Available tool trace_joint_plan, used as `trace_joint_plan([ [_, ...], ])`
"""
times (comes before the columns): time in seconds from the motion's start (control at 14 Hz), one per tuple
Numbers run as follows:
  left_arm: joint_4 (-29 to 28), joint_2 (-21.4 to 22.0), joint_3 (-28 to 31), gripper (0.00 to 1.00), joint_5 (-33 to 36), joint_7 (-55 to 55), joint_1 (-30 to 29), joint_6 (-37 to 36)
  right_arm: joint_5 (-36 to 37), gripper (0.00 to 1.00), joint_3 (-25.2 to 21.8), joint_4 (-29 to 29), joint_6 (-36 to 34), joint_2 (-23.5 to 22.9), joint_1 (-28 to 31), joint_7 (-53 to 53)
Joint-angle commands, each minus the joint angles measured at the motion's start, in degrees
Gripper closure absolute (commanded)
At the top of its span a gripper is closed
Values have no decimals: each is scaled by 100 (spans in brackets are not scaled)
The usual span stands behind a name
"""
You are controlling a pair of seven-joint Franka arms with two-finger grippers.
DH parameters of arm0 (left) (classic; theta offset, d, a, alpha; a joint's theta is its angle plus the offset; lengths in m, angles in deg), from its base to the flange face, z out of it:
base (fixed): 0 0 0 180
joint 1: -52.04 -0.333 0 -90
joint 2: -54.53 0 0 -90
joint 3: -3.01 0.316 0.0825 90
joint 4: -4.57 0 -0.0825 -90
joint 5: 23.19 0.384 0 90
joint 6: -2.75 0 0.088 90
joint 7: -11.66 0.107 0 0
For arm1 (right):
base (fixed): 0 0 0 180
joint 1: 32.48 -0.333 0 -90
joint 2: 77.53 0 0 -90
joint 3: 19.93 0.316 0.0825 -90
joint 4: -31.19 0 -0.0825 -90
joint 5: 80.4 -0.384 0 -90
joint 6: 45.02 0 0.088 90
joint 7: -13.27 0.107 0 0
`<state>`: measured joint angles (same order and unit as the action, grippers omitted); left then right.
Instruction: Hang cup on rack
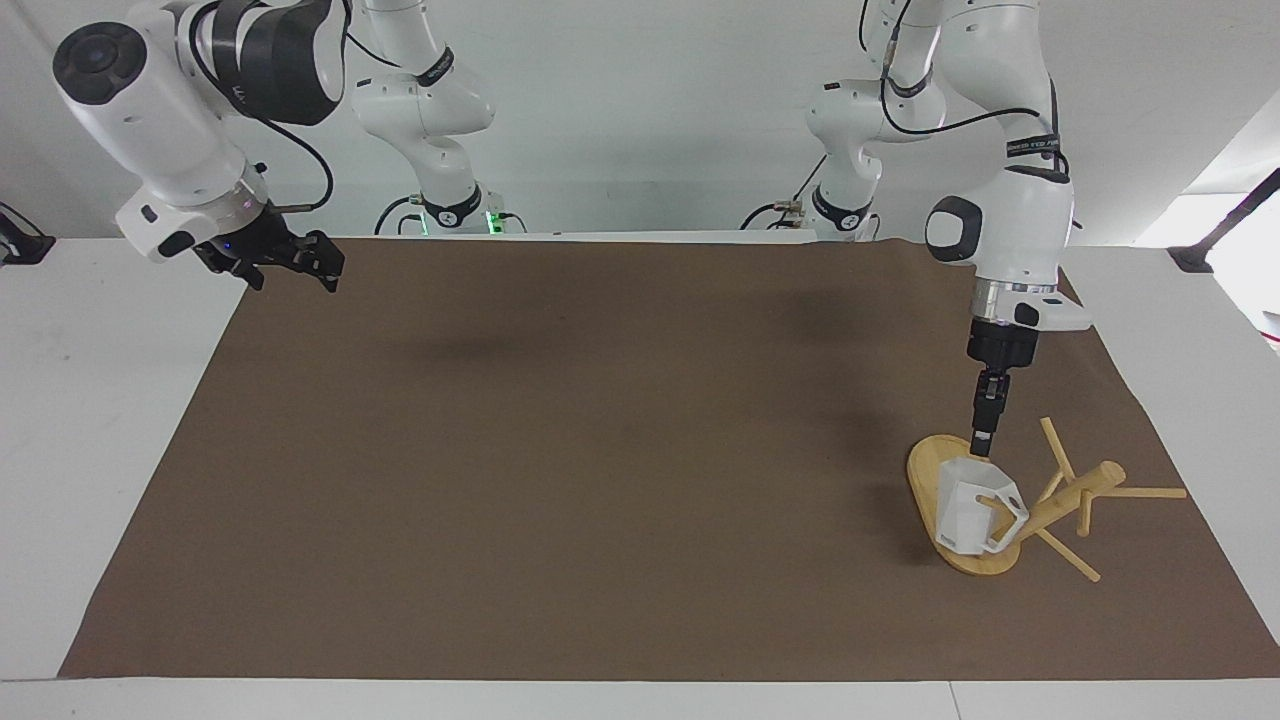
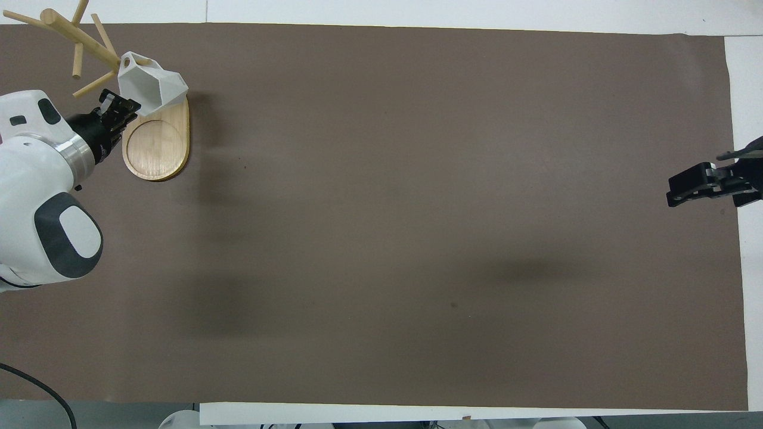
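Note:
The white faceted cup [image 1: 962, 515] [image 2: 154, 89] hangs tilted against the bamboo rack's post [image 1: 1065, 497], its handle [image 1: 1008, 520] hooked where a peg leaves the post, its body just above the oval base [image 1: 928, 468] [image 2: 156, 149]. My left gripper [image 1: 982, 448] [image 2: 121, 106] points down at a slant right at the cup's upper rim; whether it still touches the rim I cannot tell. My right gripper [image 1: 318, 262] [image 2: 685, 189] hovers open and holds nothing, over the brown mat's edge at the right arm's end.
A brown mat [image 1: 600, 450] covers most of the white table. Several thin pegs [image 1: 1145, 492] stick out from the rack's post toward the left arm's end and the mat's edge.

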<state>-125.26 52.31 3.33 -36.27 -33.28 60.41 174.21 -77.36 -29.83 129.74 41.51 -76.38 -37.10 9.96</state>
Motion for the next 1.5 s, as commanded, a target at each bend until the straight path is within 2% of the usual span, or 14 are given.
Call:
trace_joint_plan([
  [0.0, 125, 2, -6, 39, -107, 29, -54, -218, 12, 0, -21, 287, 136, 228, 31, -99],
  [0.21, 274, 282, 30, 1, -107, 55, -89, -1129, 21, 0, -21, 278, 154, 219, 22, -399],
  [0.36, 476, 546, 38, 1, -72, 282, -238, -2156, 21, 0, -21, 304, 197, 228, 40, -408],
  [0.57, 906, 836, 74, 1, -28, 1484, -650, -3957, 30, 0, -21, 296, 215, 228, 40, -399],
  [0.64, 1116, 872, 74, 1, 68, 1557, -739, -4476, 30, 0, -21, 287, 224, 228, 40, -416],
  [0.86, 2143, 802, 56, 1, 1112, 1872, -898, -6251, 12, 0, -21, 304, 224, 228, 57, -381],
  [1.07, 3329, 416, 74, 1, 1307, 3345, -906, -7843, 12, 0, -30, 304, 250, 228, 57, -398],
  [1.21, 3666, 284, 65, 1, 1588, 4402, -871, -8478, 4, 0, -21, 322, 321, 228, 57, -407],
  [1.43, 3859, 248, 39, 1, 1572, 4712, -827, -8797, 12, 0, -21, 313, 399, 228, 13, -451],
])
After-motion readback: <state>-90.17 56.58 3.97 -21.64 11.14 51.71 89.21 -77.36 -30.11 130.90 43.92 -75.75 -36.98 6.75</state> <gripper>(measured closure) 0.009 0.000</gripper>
